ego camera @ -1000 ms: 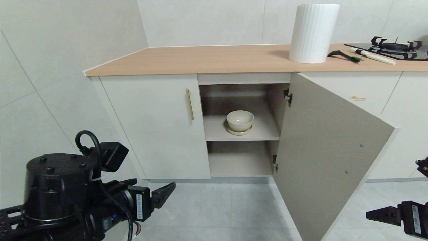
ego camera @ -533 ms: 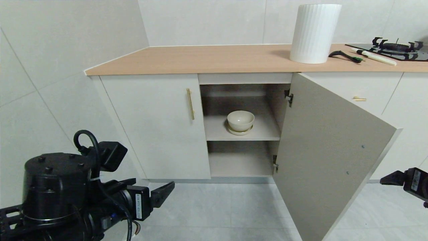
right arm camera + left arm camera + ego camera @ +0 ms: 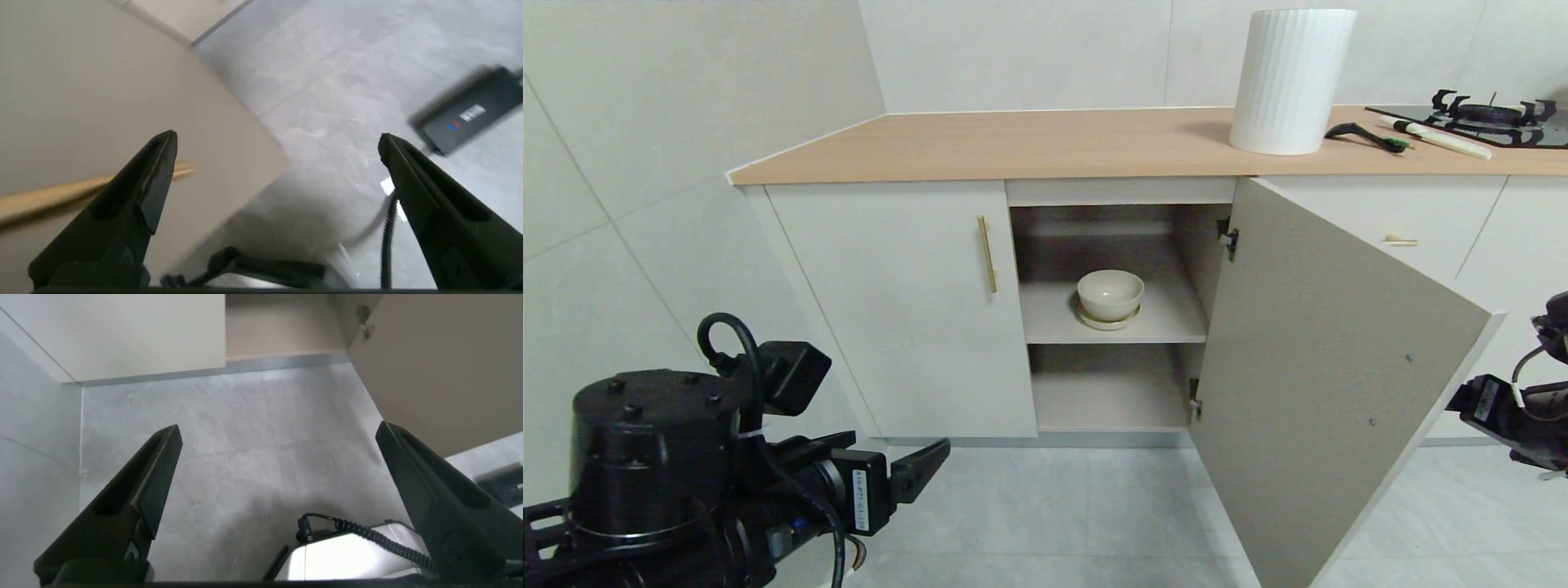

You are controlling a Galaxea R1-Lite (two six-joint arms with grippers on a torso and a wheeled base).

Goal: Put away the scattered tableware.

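While both arms sit low in front of a kitchen cabinet, the left gripper (image 3: pixel 278 433) has its two black fingers spread wide with nothing between them. It is poised over the grey tiled floor (image 3: pixel 1094 506) near the cabinet's base. The right gripper (image 3: pixel 276 147) is likewise spread wide and holds nothing. It sits at the outer face of the open cabinet door (image 3: pixel 1323 359), close to that door's gold handle (image 3: pixel 82 194). The open door swings out toward the robot's right and reveals two shelves inside. On the upper shelf (image 3: pixel 1168 322) a cream bowl (image 3: pixel 1110 292) stands upright on a small plate (image 3: pixel 1107 323) of the same colour, near the middle of the shelf. Left of the opening is a closed door (image 3: pixel 898 327) with an upright gold pull (image 3: pixel 987 254). A wooden countertop (image 3: pixel 1029 145) runs above. Toward its right stands a tall white ribbed cylinder (image 3: pixel 1288 80), then a black utensil (image 3: pixel 1364 135) with a green tip, a pale stick-shaped item (image 3: pixel 1433 137) and a black gas hob (image 3: pixel 1494 114).
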